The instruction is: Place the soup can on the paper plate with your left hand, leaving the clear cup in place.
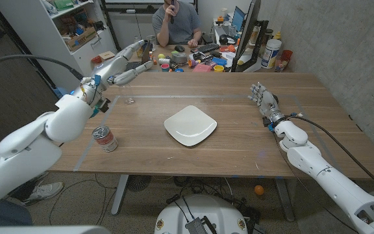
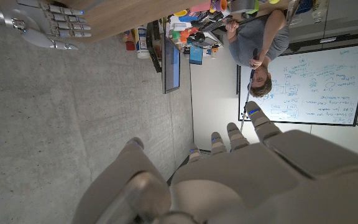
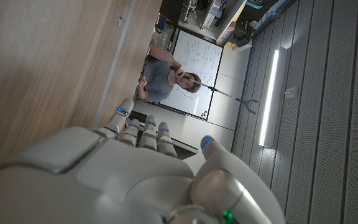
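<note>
The soup can (image 1: pixel 105 138), with a red and white label, stands upright near the table's front left. A white square paper plate (image 1: pixel 190 125) lies in the middle. The clear cup (image 1: pixel 130 99) stands at the back left, faint against the wood. My left hand (image 1: pixel 125 65) hangs in the air above the back left corner, beyond the cup and far from the can. Its fingers are stretched out and hold nothing, as the left wrist view of that hand (image 2: pixel 229 180) confirms. My right hand (image 1: pixel 263 101) stays at the table's right side, fingers apart and empty; its back (image 3: pixel 148 168) is seen beside the wood.
A person (image 1: pixel 176 23) sits behind the far edge at a desk crowded with small objects (image 1: pixel 197 60). Shelves (image 1: pixel 76 29) stand at the back left. The wooden table (image 1: pixel 239 140) spreads bare between plate and right hand. My right hand (image 2: pixel 42 22) also appears in the left wrist view.
</note>
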Motion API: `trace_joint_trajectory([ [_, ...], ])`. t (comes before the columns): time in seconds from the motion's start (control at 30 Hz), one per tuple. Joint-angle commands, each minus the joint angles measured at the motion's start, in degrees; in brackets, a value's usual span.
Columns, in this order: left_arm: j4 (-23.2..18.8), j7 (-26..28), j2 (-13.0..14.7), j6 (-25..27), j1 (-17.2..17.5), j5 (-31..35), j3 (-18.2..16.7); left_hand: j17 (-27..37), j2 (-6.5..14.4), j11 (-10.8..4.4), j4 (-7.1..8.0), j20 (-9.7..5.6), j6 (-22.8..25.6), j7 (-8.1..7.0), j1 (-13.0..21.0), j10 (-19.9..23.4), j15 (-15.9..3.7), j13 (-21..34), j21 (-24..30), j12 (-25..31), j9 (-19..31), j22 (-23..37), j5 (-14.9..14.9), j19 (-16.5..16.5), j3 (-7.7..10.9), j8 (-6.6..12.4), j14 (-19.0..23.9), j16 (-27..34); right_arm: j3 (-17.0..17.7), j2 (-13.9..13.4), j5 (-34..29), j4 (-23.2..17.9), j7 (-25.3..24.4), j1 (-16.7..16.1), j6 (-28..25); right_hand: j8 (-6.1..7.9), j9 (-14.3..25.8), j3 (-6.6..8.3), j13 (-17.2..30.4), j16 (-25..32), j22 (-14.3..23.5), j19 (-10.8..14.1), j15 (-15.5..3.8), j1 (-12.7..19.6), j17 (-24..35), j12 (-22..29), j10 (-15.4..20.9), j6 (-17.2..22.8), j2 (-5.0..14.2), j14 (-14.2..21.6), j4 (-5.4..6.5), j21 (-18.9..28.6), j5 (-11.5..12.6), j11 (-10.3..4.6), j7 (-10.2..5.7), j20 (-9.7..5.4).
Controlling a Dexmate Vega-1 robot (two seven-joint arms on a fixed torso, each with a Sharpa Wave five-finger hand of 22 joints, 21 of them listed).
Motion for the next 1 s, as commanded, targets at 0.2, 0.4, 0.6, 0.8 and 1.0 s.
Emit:
trace_joint_trajectory([
  [0.2, -14.98, -20.66, -8.33, 13.85, 9.9, 15.21, -12.98, 0.18, -0.26, 1.11, 0.3, 1.32, -3.66, -0.39, -0.49, -1.1, 1.19, 0.39, 0.1, 0.11, 0.35, 0.18, -0.48, -0.11, -0.68, 0.37, -1.47, -0.15, -1.18, 0.6, -0.74, 1.83, 1.26, 2.29, -0.4, 0.45, 0.32, -0.23, 0.17, 0.28, 0.22, -0.06, 0.06, -0.45, 0.25, 0.25, 0.48, 0.06, 3.66, -0.16, -0.04, -0.47, 0.38, 0.07, 0.41, -1.32],
  [0.4, -16.66, -28.74, -12.26, 11.02, 12.36, 17.92, -20.25, 0.16, -1.11, 1.06, 0.1, 1.37, -3.63, -0.33, -0.47, -1.34, 1.2, 0.42, -0.35, 0.18, 0.37, 0.14, -0.58, -0.87, -1.2, 0.54, -2.1, -0.22, -1.8, 1.1, -0.98, 3.01, 1.7, 3.3, -0.88, 0.45, 0.32, -0.27, 0.17, 0.27, 0.23, -0.05, 0.09, -0.48, 0.25, 0.24, 0.46, 0.04, 3.65, -0.15, -0.04, -0.55, 0.38, 0.06, 0.37, -1.29],
  [0.6, -17.18, -36.62, -14.5, 8.23, 11.65, 19.66, -23.95, 0.12, -2.21, 0.65, -0.4, 1.38, -3.55, -0.36, -0.07, -1.23, 1.04, 0.44, -0.63, 0.36, 0.36, 0.08, -0.6, -1.14, -1.71, 0.69, -2.25, -0.14, -2.02, 1.23, -1.26, 3.25, 1.61, 3.68, -0.99, 0.45, 0.32, -0.34, 0.17, 0.27, 0.23, -0.04, 0.11, -0.56, 0.26, 0.23, 0.43, 0.04, 3.63, -0.15, -0.01, -0.63, 0.38, 0.04, 0.35, -1.31],
  [0.8, -18.12, -45.27, -15.84, 6.67, 10.34, 22.38, -27.35, 0.06, -3.79, 0.3, -1.28, 1.18, -3.04, -0.4, 0.81, -0.42, 0.82, 0.46, -0.54, 0.79, 0.36, 0.02, -0.51, -0.27, -2.38, 1.04, -1.39, 0.32, -2.27, 1.47, -1.49, 3.77, 1.44, 4.07, -1.24, 0.41, 0.32, -0.37, 0.17, 0.26, 0.23, 0.0, 0.16, -0.58, 0.25, 0.23, 0.42, -0.07, 3.64, -0.16, -0.02, -0.71, 0.39, 0.1, 0.39, -1.25],
  [1.0, -15.96, -49.87, -17.11, 1.5, 7.79, 20.97, -30.2, 0.01, -4.62, -0.21, -1.93, 0.91, -2.82, -0.49, 1.65, -0.14, 0.37, 0.47, -0.88, 0.94, 0.37, -0.02, -0.36, -0.62, -2.69, 1.18, -1.69, 0.2, -2.65, 1.97, -1.73, 4.5, 1.42, 4.54, -1.27, 0.41, 0.32, -0.4, 0.17, 0.23, 0.23, 0.03, 0.12, -0.59, 0.24, 0.2, 0.35, -0.08, 3.65, -0.21, -0.04, -0.78, 0.4, 0.07, 0.39, -1.26],
])
